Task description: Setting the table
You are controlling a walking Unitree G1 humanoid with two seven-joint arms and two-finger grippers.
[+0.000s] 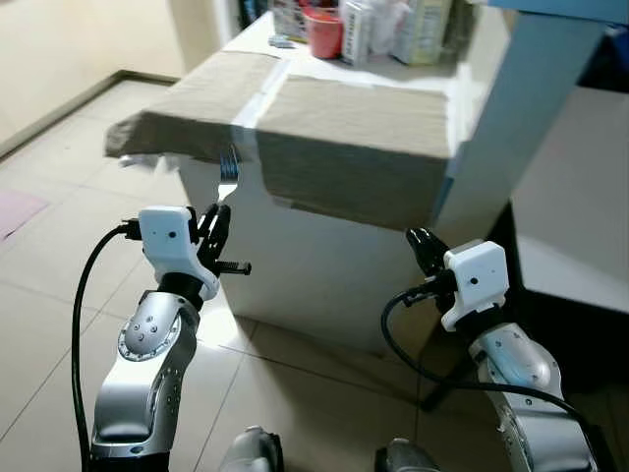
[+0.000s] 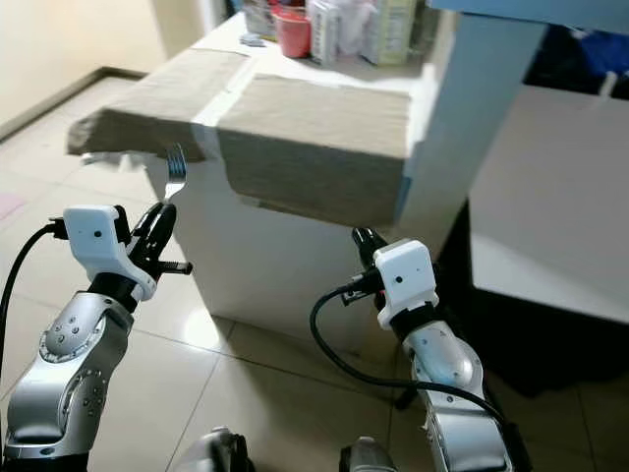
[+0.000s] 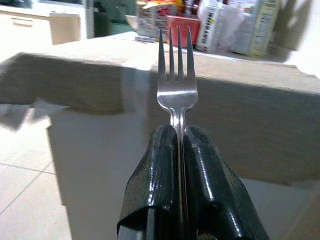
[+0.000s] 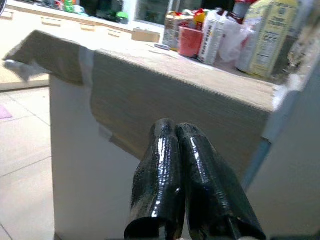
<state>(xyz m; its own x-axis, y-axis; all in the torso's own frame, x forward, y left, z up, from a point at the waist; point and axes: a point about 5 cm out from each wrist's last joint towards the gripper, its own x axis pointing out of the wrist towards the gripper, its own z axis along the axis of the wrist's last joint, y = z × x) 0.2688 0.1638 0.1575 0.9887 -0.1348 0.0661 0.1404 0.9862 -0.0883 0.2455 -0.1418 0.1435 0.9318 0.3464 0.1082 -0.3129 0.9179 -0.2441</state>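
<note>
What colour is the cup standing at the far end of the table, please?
The cup is red, standing among cartons; it shows best in the right wrist view.

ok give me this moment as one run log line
left gripper: shut on fork, tines up | right gripper: shut, empty | table: ahead, cloth-covered

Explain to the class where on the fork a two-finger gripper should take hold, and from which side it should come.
Grip the fork on its thin flat handle, below the tines, with one finger on each narrow side edge. The left gripper shows this: it comes from the handle end, shut on the stem, so the tines point clear toward the table. The right gripper holds nothing.
</note>
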